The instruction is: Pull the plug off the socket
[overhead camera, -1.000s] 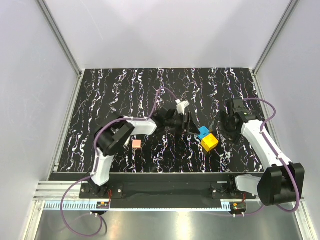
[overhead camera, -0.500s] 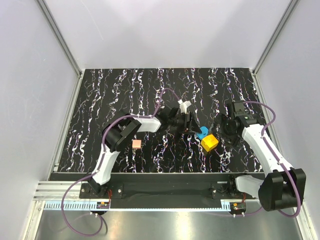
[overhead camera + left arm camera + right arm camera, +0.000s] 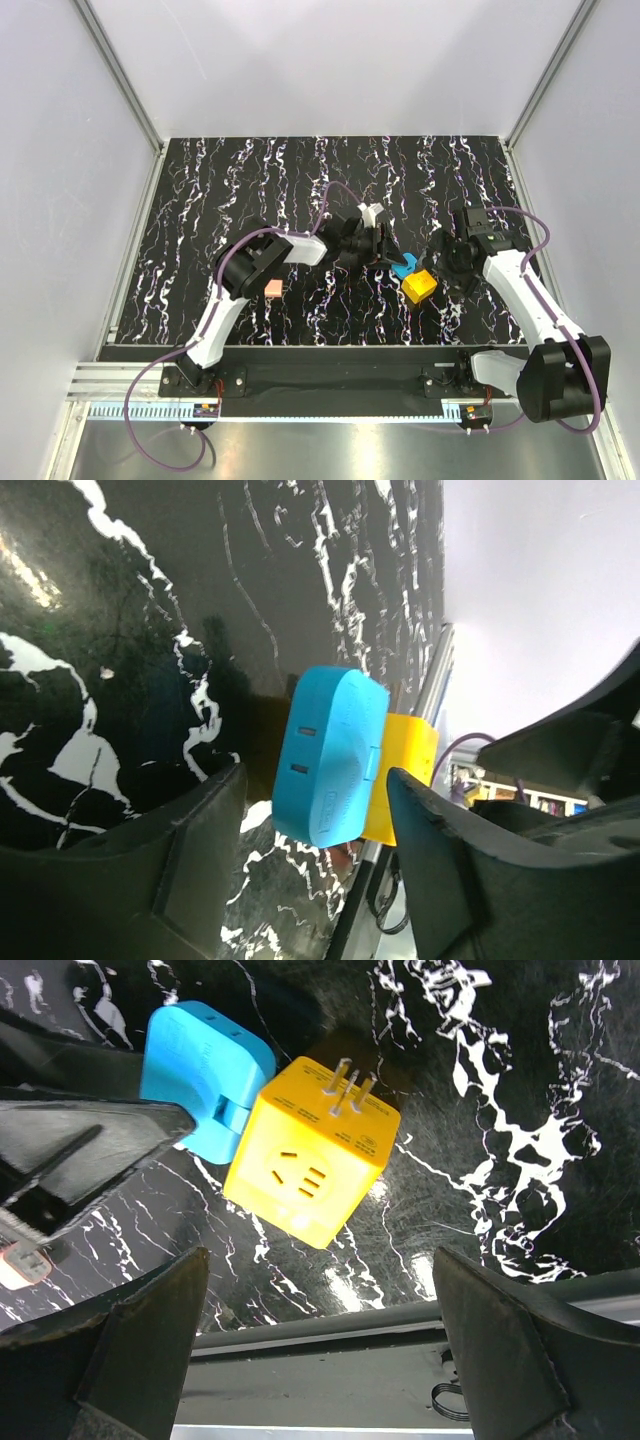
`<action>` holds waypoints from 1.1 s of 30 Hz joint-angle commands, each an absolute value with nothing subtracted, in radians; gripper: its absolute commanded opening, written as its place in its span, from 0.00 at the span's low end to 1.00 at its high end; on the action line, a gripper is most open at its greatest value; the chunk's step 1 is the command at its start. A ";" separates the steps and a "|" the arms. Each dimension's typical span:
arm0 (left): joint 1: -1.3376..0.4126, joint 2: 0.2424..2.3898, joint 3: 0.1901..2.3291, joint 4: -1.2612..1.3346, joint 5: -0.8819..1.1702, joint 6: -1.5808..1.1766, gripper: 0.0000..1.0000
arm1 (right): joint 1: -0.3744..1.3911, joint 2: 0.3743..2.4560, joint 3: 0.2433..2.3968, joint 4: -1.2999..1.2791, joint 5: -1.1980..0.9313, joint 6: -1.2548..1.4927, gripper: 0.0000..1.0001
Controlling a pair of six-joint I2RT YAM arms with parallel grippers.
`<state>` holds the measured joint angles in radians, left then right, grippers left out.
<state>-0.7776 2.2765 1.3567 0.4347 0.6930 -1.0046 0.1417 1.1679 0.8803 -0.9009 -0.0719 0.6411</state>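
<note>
Left end effector (image 3: pixel 315 780) is partly open and closing, with one finger on each side of the blue plug (image 3: pixel 330 750) and no contact visible. Right end effector (image 3: pixel 318 1260) is wide open, just beside the yellow socket cube (image 3: pixel 310 1165), and it holds nothing. Plug and cube lie joined on the worktop (image 3: pixel 200 200), right of its middle, between the two arms. To do this step well, I think each end effector should close on flat, opposite faces of its own block. The pull should then go straight along the joint, without twisting. The pins of the plug are hidden inside the cube, so I cannot tell how deep they sit. In the top view the left end effector's fingertip by the plug is small but can be made out, while the right one's fingertips are too small to make out.
</note>
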 commanded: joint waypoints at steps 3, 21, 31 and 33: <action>-0.773 2.227 1.263 0.621 0.654 -1.074 0.54 | 0.141 1.161 0.836 -0.867 -0.072 0.716 1.00; -0.871 2.126 0.951 1.077 0.457 -1.239 0.24 | 0.150 1.210 0.845 -0.861 -0.075 0.707 1.00; -0.888 2.088 0.891 1.101 0.393 -1.221 0.18 | 0.167 1.241 0.808 -0.844 -0.051 0.698 0.98; -0.891 2.089 0.893 1.100 0.394 -1.220 0.18 | 0.169 1.239 0.802 -0.842 -0.040 0.703 0.95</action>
